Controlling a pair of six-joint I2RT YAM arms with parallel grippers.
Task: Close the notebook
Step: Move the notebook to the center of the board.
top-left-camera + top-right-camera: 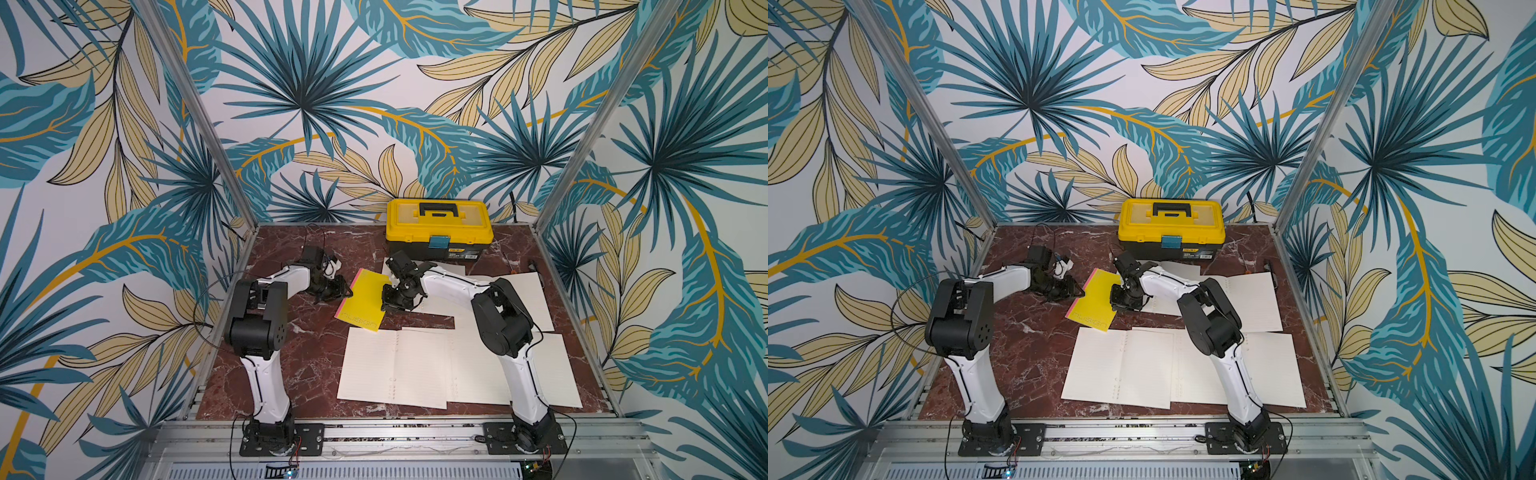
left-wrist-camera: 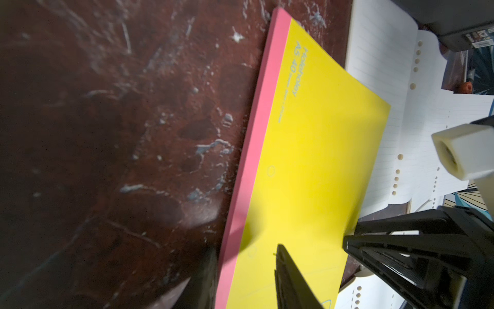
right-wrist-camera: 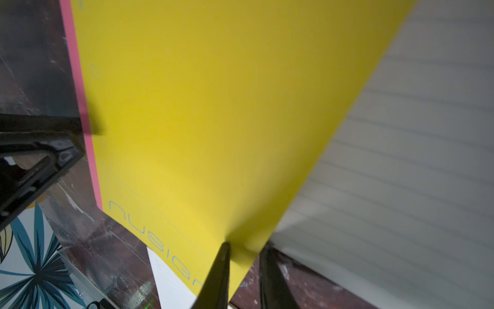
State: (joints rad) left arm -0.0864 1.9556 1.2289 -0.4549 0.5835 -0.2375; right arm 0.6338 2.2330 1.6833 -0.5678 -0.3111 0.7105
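The notebook (image 1: 363, 299) (image 1: 1096, 301) has a yellow cover and a pink spine and lies mid-table between both arms. In the right wrist view my right gripper (image 3: 246, 244) is shut on the free edge of the yellow cover (image 3: 213, 120), which dimples at one fingertip (image 3: 224, 248). From the left, my left gripper (image 1: 347, 293) (image 2: 246, 251) reaches the pink spine (image 2: 256, 128). Its jaws are open and straddle that edge, one finger (image 2: 283, 267) over the cover and the other on the table side. Lined paper (image 3: 401, 160) shows past the cover's edge.
A yellow and black toolbox (image 1: 438, 226) stands at the back of the marble table (image 1: 291, 374). Loose lined sheets with punch holes lie in front (image 1: 395, 365) and to the right (image 1: 528, 299), partly under the right arm. Metal frame posts rise at the back corners.
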